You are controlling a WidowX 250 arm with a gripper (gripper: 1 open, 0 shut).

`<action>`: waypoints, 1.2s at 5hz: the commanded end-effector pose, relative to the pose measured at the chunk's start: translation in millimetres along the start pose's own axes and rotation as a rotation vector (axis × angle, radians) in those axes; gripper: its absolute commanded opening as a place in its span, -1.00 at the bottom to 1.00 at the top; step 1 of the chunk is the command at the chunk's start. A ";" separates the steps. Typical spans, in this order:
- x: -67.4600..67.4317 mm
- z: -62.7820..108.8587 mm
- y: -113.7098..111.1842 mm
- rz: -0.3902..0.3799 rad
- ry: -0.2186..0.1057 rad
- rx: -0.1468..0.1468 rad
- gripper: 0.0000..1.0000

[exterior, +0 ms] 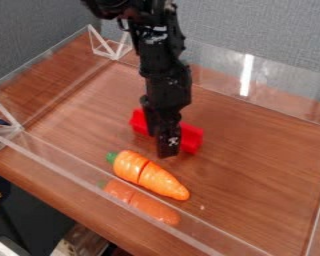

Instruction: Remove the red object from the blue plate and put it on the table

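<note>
Hand (164, 146) pointing straight down, clamped on the red object (167, 131), above the table (83, 100).

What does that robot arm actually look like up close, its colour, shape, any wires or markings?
The black robot arm is a chain of blocky, boxy segments with dark cabling bunched near its top. It narrows into a slim black gripper, which carries small white markings near its tip.

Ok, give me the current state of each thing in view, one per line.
claw: down at the red object; open or shut cannot be told.
red object: on or just above the table, partly hidden by the claw.
carrot: lying on its side, apart from the claw.
table: carries the carrot; no blue plate visible.
</note>
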State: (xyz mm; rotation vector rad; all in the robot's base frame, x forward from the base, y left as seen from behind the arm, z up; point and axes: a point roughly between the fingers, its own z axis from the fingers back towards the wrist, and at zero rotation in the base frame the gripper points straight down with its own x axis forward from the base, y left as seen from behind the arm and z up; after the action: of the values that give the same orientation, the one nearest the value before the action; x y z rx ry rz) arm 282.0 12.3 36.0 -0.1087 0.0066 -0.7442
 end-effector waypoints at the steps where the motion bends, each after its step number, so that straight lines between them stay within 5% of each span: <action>1: 1.5 -33.3 2.5 0.029 0.066 -0.065 -1.00; 3: -0.5 -6.9 -16.3 0.055 0.065 -0.050 -1.00; 6: -14.6 30.6 -30.9 0.258 0.022 0.003 -1.00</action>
State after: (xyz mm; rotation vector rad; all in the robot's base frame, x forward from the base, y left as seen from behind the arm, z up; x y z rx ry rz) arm 246.7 1.4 53.8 -0.1187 0.0982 -0.4997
